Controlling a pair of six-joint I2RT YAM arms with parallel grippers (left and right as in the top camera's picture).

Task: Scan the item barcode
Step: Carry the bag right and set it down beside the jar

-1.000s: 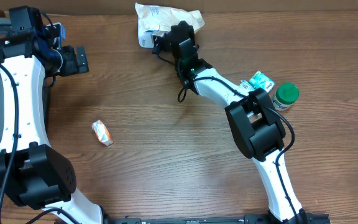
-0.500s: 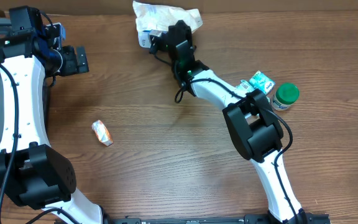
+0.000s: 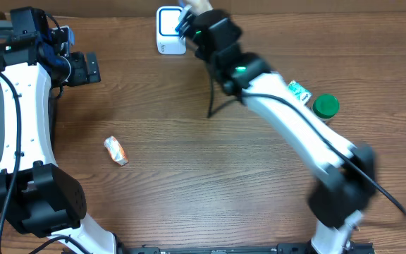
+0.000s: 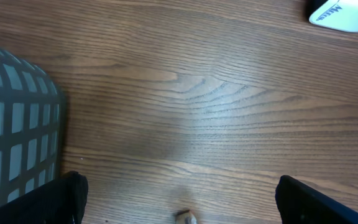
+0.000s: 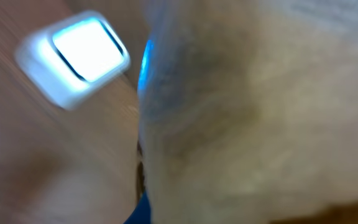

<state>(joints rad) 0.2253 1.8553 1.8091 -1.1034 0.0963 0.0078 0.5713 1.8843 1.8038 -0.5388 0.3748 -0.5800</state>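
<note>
The right gripper (image 3: 189, 17) is closing fully, and it is apparently pinching the thin edge of the pale packet (image 5: 260, 106). That would explain why the jaws are meeting so tightly. The wrist view is too blurred to show the fingers themselves. The packet is hanging directly under this gripper and filling most of the wrist view. It is being lifted away from the reader, probably to be put down on the right.

Just beside the gripper, on its left, the white scanner (image 3: 169, 28) is sitting on the table (image 3: 210, 176) with its window glowing. The packet is rising next to that window rather than squarely over it, so the barcode is likely no longer lined up.

Farther off, behind the right gripper along its arm, a small green-and-white packet (image 3: 297, 90) and a green-lidded jar (image 3: 325, 106) are waiting.

Well away to the left, the left gripper (image 3: 83, 68) is holding its jaws wide apart with nothing between them. It is parking near the grey basket (image 4: 11, 124), seemingly out of the way. An orange snack (image 3: 115, 150) is lying well apart from both grippers.
</note>
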